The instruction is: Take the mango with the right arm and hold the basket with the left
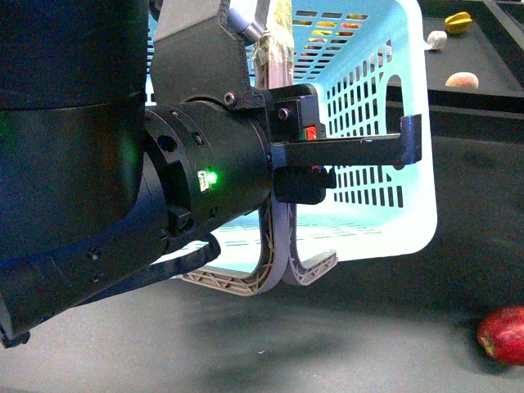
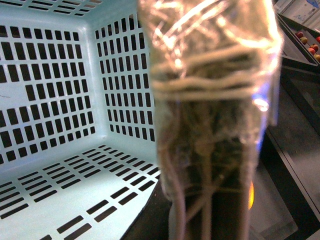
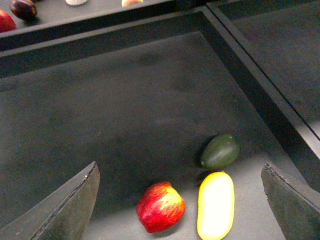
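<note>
Dark grey table (image 3: 125,100), mango (image 3: 216,205) lying just beside a red apple (image 3: 161,206), right gripper (image 3: 179,167) spread wide above it. Smooth skin, probably slippery; I'd pinch its narrow middle. The left gripper (image 1: 352,155) is gripping the basket.

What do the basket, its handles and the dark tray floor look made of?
Basket: moulded plastic, light turquoise, semi-gloss; uniform slotted walls and a rounded rim.
Handles: grey-brown plastic, matte; a ribbed truss pattern is moulded in.
Tray floor: dark matte sheet, possibly a rubber or foam mat; soft diffuse sheen, no clear texture, so uncertain.
</note>
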`<state>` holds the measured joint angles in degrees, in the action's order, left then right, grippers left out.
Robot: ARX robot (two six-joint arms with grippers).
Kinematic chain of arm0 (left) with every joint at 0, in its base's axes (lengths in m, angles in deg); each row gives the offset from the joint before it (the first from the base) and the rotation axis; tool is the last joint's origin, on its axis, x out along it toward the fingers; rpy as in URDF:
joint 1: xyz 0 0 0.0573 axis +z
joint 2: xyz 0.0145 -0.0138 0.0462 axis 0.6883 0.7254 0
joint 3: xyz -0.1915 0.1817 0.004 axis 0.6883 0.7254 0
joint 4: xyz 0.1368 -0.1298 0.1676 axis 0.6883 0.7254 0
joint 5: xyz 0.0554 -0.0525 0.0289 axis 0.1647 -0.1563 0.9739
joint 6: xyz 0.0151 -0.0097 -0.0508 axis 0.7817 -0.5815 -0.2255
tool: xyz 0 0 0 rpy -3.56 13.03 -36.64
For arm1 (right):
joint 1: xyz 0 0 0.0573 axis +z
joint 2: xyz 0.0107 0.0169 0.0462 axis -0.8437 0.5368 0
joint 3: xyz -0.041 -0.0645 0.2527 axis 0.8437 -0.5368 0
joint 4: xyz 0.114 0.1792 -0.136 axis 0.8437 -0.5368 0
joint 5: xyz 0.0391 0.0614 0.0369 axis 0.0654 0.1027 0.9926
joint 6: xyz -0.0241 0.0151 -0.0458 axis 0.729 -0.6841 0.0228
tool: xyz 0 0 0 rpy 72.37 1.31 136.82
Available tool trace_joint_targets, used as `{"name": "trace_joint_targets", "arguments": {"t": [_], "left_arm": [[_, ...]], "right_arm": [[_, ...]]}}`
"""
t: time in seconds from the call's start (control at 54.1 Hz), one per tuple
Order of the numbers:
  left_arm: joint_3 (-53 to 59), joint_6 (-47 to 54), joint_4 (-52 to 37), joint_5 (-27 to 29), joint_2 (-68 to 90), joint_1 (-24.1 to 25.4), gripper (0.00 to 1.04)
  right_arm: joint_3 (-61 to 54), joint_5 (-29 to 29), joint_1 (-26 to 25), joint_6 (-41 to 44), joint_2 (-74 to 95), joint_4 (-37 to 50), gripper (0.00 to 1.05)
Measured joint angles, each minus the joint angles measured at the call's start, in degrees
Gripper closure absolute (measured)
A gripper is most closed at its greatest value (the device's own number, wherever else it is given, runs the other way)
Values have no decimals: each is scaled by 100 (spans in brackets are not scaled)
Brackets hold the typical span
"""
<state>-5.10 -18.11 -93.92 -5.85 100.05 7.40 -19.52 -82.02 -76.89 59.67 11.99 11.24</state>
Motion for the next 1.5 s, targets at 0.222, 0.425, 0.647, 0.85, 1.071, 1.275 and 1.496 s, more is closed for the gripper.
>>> {"name": "trace_joint_targets", "arguments": {"t": [0.222,0.425,0.647,0.85,1.071,1.275,1.496], "left_arm": [[0,4,0,-2,0,0,100],[0,4,0,-2,0,0,100],[0,4,0,0,0,0,100],[0,7,0,2,0,0,100],[0,4,0,-2,0,0,100],[0,4,0,0,0,0,100],[0,4,0,2,0,0,100]], "right_arm": [[944,42,-649,-2,3230,1128,8],[1742,24,-723,0,5062,1534,8],[2304,-33,-702,-168,5849,1508,8],[2697,-125,-699,-476,6245,1226,8],[3128,-190,-734,-979,6618,833,8],[3368,-256,-820,-1246,6835,632,8],[3622,-345,-999,-1329,7136,483,8]]}}
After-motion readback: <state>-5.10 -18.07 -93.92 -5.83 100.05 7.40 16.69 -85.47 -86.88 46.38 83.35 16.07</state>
